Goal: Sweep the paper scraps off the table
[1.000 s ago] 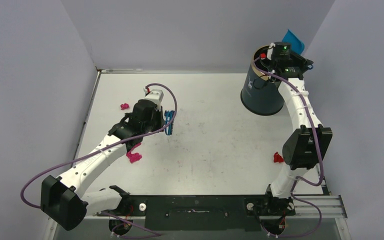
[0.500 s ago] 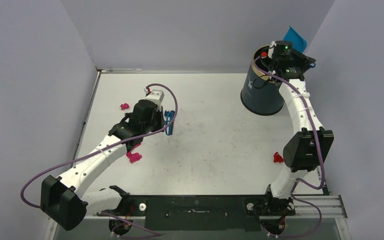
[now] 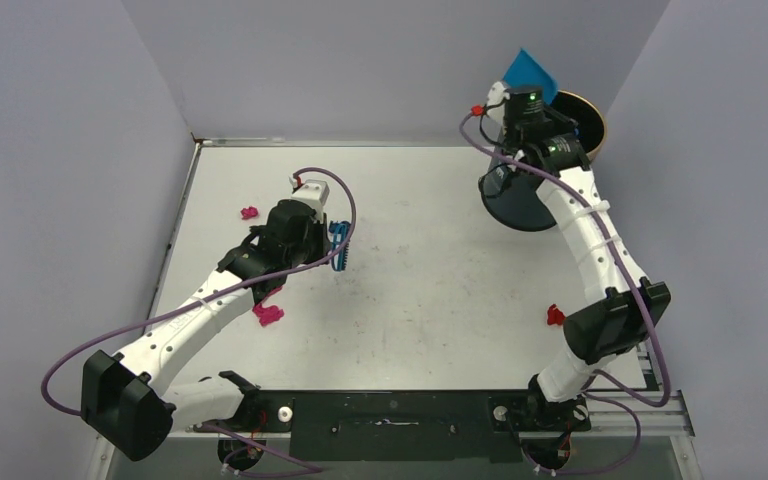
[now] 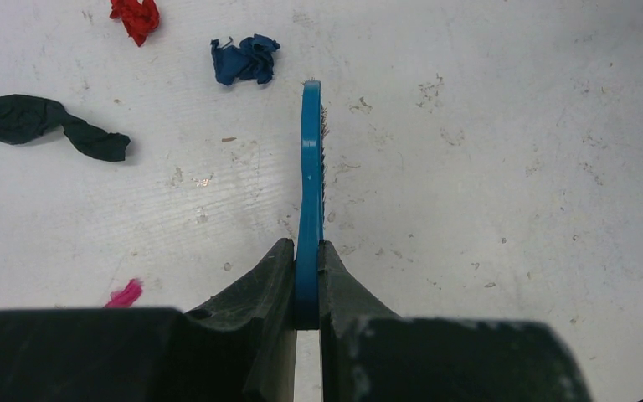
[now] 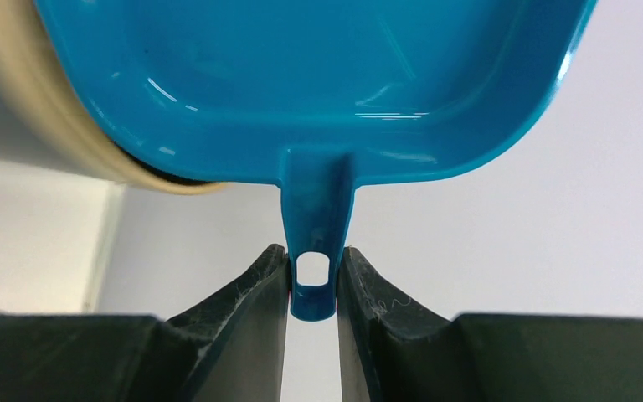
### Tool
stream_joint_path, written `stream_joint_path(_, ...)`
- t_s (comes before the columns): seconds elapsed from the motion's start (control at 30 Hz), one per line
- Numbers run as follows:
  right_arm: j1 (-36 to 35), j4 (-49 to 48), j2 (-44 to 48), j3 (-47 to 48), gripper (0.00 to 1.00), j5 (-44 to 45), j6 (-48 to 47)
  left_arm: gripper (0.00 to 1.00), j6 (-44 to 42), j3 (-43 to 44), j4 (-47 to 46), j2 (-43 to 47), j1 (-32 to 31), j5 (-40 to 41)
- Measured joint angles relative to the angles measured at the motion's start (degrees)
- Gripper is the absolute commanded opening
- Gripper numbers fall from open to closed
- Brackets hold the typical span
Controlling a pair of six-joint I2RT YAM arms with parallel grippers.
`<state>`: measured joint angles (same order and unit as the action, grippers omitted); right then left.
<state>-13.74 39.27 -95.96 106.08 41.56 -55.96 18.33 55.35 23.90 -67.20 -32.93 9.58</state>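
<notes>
Over on the right, no longer hanging above the right side of the dark bin [image 3: 520, 200] as half a second back. Now swung across to its far left, with the right claw [image 3: 516, 88] carrying the blue dustpan [image 3: 528, 70] high and leaving the bin's gold rim [image 3: 585, 110] uncovered. From the right wrist: pinching the pan's short handle stub from both sides, no scrap showing in the visible part of the pan, gold rim just beside the pan's edge. Reads as a tipping-out done or nearly done, so probably due back down at the surface [image 3: 430, 270] for another load.

On the left, same as before: gripping the small blue brush [image 4: 310, 167] edge-on in the left claw [image 4: 307, 247], pressed tight on its handle, bristles well above the surface.

Plenty left to sweep. Through the left wrist view, just ahead-left of the brush tip, a dark blue scrap [image 4: 245, 59]; beyond it a red scrap [image 4: 134, 17]; well to the left a black scrap [image 4: 42, 126]; near the claw's left flank a pink scrap [image 4: 124, 293]. From above, a far pink scrap [image 3: 250, 212] past the left arm, a near pink scrap [image 3: 268, 314] beside its forearm, and a lone red scrap [image 3: 556, 316] by the right elbow, well apart from both claws.
</notes>
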Motion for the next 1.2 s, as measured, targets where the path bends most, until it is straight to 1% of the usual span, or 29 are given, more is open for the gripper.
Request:
stream_joint_path(0.1, -6.8, 4.5, 3.4, -1.5, 0.05, -4.3, 4.0, 0.00, -0.1, 0.0, 0.0, 0.0, 0.0, 0.1)
stream_joint_path(0.2, -12.3, 11.4, 7.5, -5.1, 0.05, -13.7, 7.8, 0.00, -0.4, 0.0, 0.0, 0.1, -0.1, 0.4)
stream_joint_path(0.27, -13.2, 16.7, 9.4, -8.5, 0.05, -22.1, 9.1, 0.00, -0.6, 0.0, 0.0, 0.2, -0.1, 0.6)
stream_joint_path(0.37, -12.5, 24.5, 10.5, -15.2, 0.05, -32.9, 10.0, 0.00, -0.7, 0.0, -0.1, 0.2, -0.2, 0.8)
stream_joint_path(0.5, -12.4, 30.2, 10.5, -24.0, 0.05, -40.0, 10.2, 0.00, -1.0, 0.0, 0.0, 0.2, -0.2, 0.9)
stream_joint_path(0.67, -11.8, 30.3, 11.2, -34.0, 0.05, -42.9, 10.3, 0.00, -1.9, 0.0, -0.2, 0.3, -0.1, 1.4)
stream_joint_path(0.77, -11.9, 26.5, 11.7, -41.6, 0.05, -40.8, 12.0, 0.00, -3.7, 0.0, -0.2, 0.8, -0.2, 3.5)
stream_joint_path(0.83, -12.3, 25.0, 10.2, -44.7, 0.05, -39.7, 13.6, 0.00, -5.4, 0.0, -0.4, 1.3, -0.5, 5.4)
stream_joint_path(0.93, -13.2, 22.1, 6.2, -46.2, 0.05, -39.6, 16.1, 0.00, -8.7, 0.1, -0.6, 1.9, -1.2, 9.7)
stream_joint_path(1.07, -14.5, 16.9, 2.3, -46.3, 0.05, -40.5, 19.3, 0.00, -14.6, 1.7, -0.5, 1.0, -1.5, 18.1)
stream_joint_path(1.2, -15.0, 13.3, -1.0, -45.4, 0.05, -41.0, 22.3, 0.00, -20.8, 7.3, -0.3, -4.6, -0.6, 27.5)
